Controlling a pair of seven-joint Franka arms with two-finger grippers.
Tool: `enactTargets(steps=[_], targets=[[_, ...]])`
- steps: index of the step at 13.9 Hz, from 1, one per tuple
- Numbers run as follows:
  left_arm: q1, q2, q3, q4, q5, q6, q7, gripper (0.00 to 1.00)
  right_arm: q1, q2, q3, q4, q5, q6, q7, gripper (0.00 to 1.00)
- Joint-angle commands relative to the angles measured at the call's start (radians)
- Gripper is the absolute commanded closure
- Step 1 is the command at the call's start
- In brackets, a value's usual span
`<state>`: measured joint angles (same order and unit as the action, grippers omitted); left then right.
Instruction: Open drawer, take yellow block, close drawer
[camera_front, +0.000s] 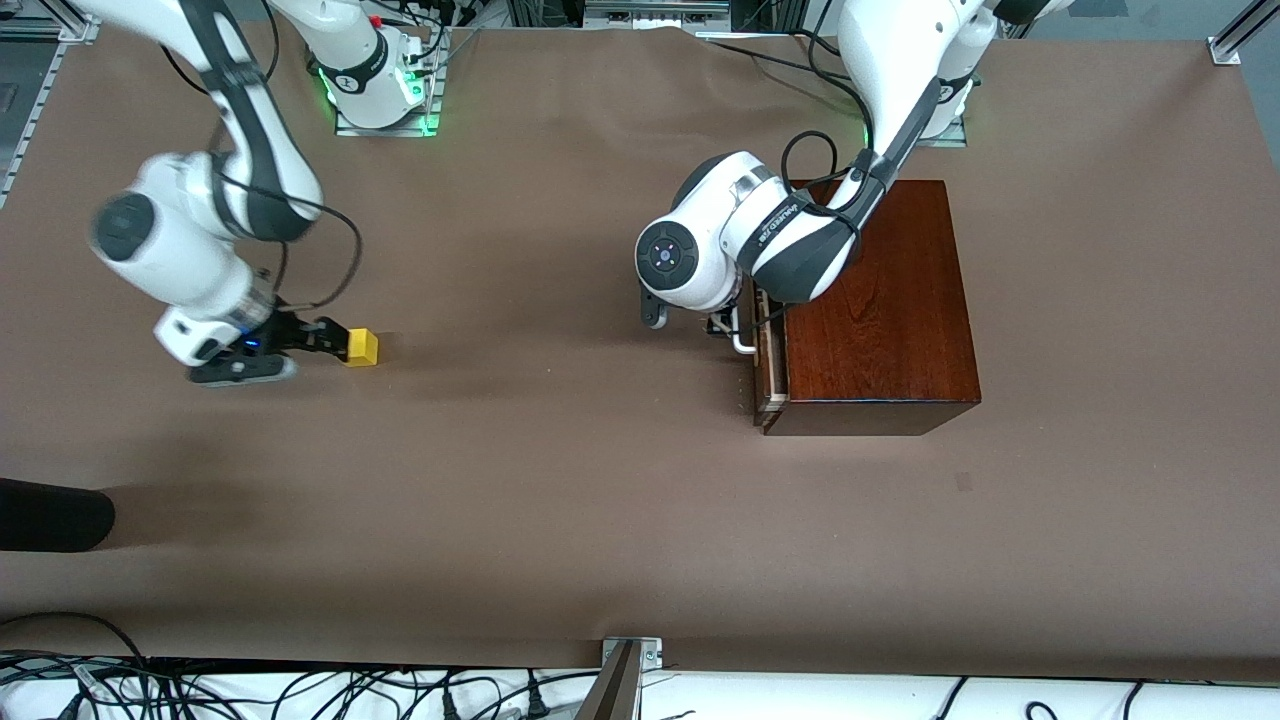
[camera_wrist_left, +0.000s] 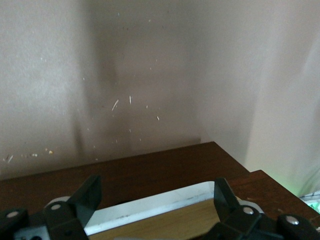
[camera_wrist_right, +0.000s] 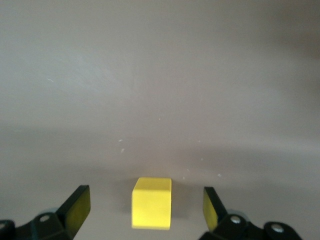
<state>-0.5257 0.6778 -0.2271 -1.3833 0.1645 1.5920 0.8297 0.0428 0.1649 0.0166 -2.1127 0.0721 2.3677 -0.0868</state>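
Observation:
The yellow block (camera_front: 361, 347) rests on the brown table toward the right arm's end. My right gripper (camera_front: 322, 338) is above the block and open. In the right wrist view the yellow block (camera_wrist_right: 151, 202) sits between the spread fingers (camera_wrist_right: 77, 207), touching neither. The dark wooden box (camera_front: 880, 310) stands toward the left arm's end. Its drawer (camera_front: 768, 372) sticks out a little, showing a strip of pale wood. My left gripper (camera_front: 733, 330) is at the white handle (camera_front: 742, 342) and open. The handle (camera_wrist_left: 150, 207) lies between the left gripper's (camera_wrist_left: 156, 197) fingers (camera_wrist_left: 90, 192).
A dark rounded object (camera_front: 50, 515) juts in at the table's edge at the right arm's end, nearer to the front camera than the block. Cables and a metal bracket (camera_front: 630, 655) run along the table's near edge.

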Motion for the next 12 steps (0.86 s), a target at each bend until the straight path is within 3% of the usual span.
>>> enactTargets(steps=[1, 4, 7, 9, 12], targets=[[0.001, -0.034, 0.008, -0.023, 0.036, -0.02, 0.019, 0.0, -0.014, -0.07, 0.012, 0.109, -0.014, -0.204, 0.013, 0.0], [0.004, -0.043, 0.008, -0.023, 0.036, -0.023, 0.019, 0.0, -0.015, -0.087, -0.009, 0.245, -0.014, -0.385, 0.013, 0.0], [0.021, -0.043, 0.009, -0.028, 0.038, -0.055, 0.019, 0.0, -0.015, -0.085, -0.044, 0.313, -0.017, -0.424, 0.002, 0.0], [0.027, -0.046, 0.009, -0.023, 0.038, -0.07, 0.019, 0.0, -0.015, -0.087, -0.053, 0.39, -0.017, -0.529, 0.005, 0.0], [0.026, -0.05, 0.008, -0.011, 0.032, -0.067, 0.016, 0.0, -0.005, -0.058, -0.044, 0.491, -0.092, -0.64, 0.009, 0.0]])
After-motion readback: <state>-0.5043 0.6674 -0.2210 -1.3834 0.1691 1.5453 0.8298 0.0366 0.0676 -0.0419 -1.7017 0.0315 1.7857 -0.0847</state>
